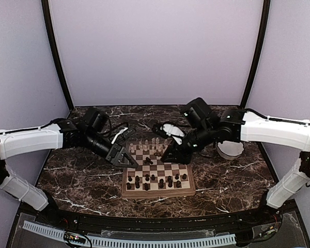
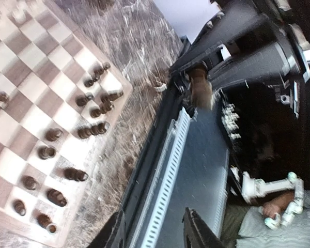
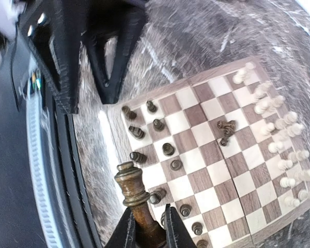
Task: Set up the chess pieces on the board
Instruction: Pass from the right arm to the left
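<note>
R gripper (image 3: 144, 230) pinches a dark piece (image 3: 133, 188) above the board (image 1: 157, 194). L gripper (image 2: 155, 235) has fingers apart, prob. empty. If the piece lands crooked, it may tip the dark pieces (image 3: 168, 149) nearby.

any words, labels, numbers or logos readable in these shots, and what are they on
None readable.
The board rim: no letters or numbers visible.
The dark piece in the right gripper: no marking visible.
Small device at the near edge: too small to read.
</note>
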`<state>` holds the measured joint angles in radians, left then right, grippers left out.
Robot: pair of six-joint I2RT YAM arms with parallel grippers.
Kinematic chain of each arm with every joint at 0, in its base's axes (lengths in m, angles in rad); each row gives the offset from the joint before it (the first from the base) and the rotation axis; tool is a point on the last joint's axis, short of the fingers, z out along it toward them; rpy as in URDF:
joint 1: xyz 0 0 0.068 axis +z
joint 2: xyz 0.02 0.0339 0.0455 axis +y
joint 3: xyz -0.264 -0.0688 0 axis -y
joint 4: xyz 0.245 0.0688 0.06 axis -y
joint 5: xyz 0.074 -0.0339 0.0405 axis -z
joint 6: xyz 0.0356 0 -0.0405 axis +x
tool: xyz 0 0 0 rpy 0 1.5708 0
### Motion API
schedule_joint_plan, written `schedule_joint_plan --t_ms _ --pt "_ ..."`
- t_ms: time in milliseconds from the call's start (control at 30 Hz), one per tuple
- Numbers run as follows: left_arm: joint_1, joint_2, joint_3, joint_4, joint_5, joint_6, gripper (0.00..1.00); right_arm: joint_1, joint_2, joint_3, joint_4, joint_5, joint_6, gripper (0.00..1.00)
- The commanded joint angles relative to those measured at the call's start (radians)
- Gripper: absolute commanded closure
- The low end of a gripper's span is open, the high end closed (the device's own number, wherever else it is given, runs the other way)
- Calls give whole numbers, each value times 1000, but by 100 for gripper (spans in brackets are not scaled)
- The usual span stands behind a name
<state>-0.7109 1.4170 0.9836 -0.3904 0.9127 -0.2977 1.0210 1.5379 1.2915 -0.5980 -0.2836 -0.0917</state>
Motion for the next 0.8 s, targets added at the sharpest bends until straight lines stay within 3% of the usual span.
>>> schedule_joint_plan --t_ms 0,100,233,267,300,333,433,600,767 --pt "-2 -197 -116 413 -272 -198 54 -97 -102 -133 303 -172 264 98" --pt "-5 -226 -118 515 -388 -210 49 -132 -123 -182 418 -225 365 98" --pt "-7 -131 -5 523 -334 -230 47 -147 -105 -178 467 -249 403 97" --pt "-9 -88 14 519 -318 -235 43 -149 -99 -172 472 -253 405 97" --pt "-12 -68 47 521 -282 -244 31 -152 -94 -164 473 -257 406 97" --pt "-17 -30 61 528 -262 -245 11 -154 -87 -157 474 -263 406 97" --pt "-35 32 117 532 -205 -236 1 -161 -77 -141 471 -274 403 96" --pt "-60 86 171 509 -160 -207 8 -173 -69 -136 474 -280 405 96" --pt "-65 126 187 505 -122 -216 34 -182 -67 -138 487 -280 412 95"
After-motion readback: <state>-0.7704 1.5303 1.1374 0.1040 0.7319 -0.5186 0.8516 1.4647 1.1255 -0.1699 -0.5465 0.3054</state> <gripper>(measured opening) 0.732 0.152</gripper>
